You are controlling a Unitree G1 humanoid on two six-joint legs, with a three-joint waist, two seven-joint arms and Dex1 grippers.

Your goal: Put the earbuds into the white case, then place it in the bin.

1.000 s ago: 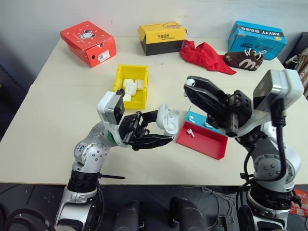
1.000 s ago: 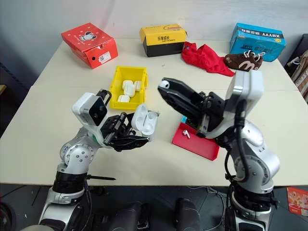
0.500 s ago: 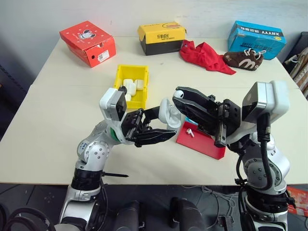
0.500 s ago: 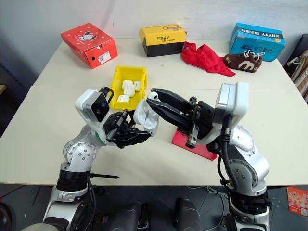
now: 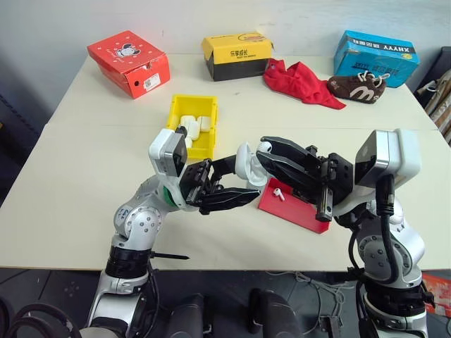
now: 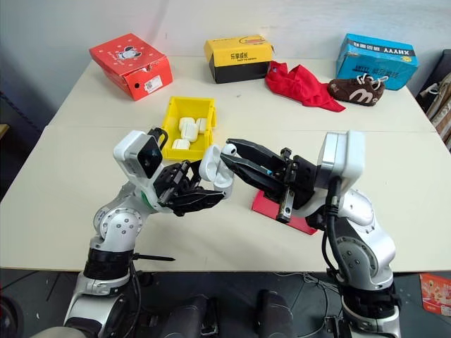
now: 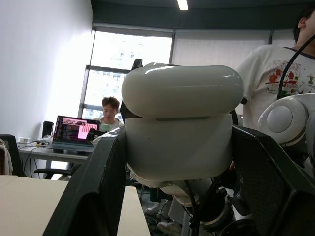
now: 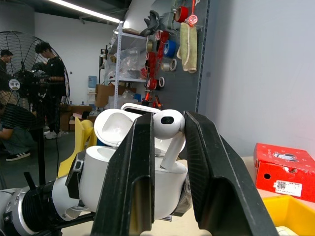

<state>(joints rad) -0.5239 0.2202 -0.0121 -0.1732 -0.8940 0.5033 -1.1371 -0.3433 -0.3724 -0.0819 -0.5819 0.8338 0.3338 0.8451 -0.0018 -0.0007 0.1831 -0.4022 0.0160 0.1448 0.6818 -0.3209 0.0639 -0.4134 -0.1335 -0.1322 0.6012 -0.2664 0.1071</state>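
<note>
— Right gripper has its two black fingers pinched on a tiny glossy white stemmed earbud, the stem angled down toward the open case. See it?

— Yes. And the left gripper is clamped tight on that small glossy white rounded plastic case, lid flipped up, held in the air above the near middle of the cream table.

— Is the bud in its socket?

— Can't tell; its tip is at the case's mouth, between the lid and the body.

— A second white earbud lies in the shallow red tray, just below the right gripper's fingers, near the table's front edge.

— Behind the left arm stands the small bright yellow open-top plastic bin, with several white cases already in it.

— Along the far edge: a red shoebox at the left corner, a yellow-and-black box in the middle, then a red cloth, a brown shoe and a blue box towards the right corner.
</note>
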